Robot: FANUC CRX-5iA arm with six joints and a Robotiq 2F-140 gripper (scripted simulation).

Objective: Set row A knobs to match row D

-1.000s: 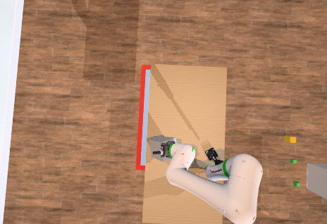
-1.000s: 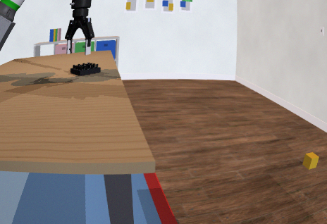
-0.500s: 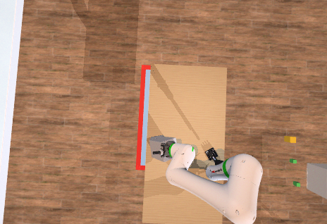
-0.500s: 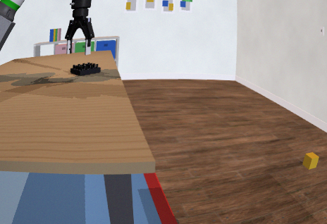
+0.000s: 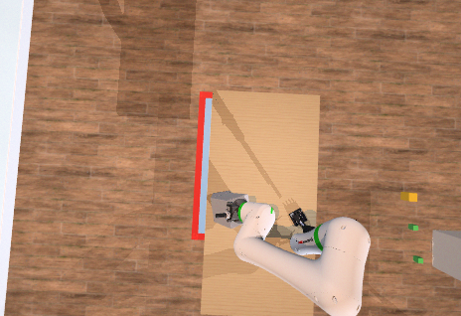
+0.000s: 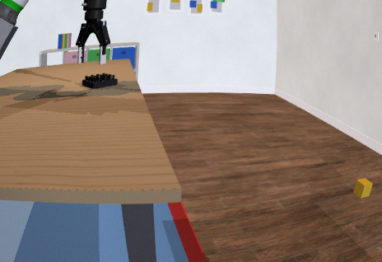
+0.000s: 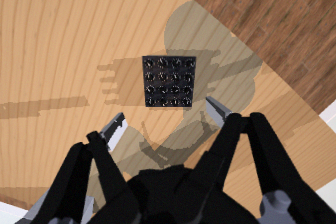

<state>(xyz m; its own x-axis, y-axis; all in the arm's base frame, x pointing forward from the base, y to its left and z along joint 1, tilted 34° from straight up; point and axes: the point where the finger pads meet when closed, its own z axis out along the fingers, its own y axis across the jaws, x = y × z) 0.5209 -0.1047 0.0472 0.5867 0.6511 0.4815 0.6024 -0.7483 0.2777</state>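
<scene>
The knob box [image 7: 169,81] [image 6: 100,81] [image 5: 298,217] is a small black square box with a grid of black knobs, standing on the wooden table [image 7: 50,60] [image 6: 76,136] [image 5: 266,134] near its right edge. The knob lines and marks are too small to read. My gripper [image 7: 164,111] [image 6: 91,51] is open and empty. It hangs well above the box, with its fingertips wide apart. In the top view the arm hides most of the gripper.
The robot's grey base [image 5: 229,209] stands on the table near a red and blue strip [image 5: 200,164]. On the floor lie a yellow cube [image 5: 408,197] [image 6: 363,188] and small green cubes [image 5: 413,227]. A grey box [image 5: 452,253] stands at the right. A shelf [image 6: 118,51] stands by the far wall.
</scene>
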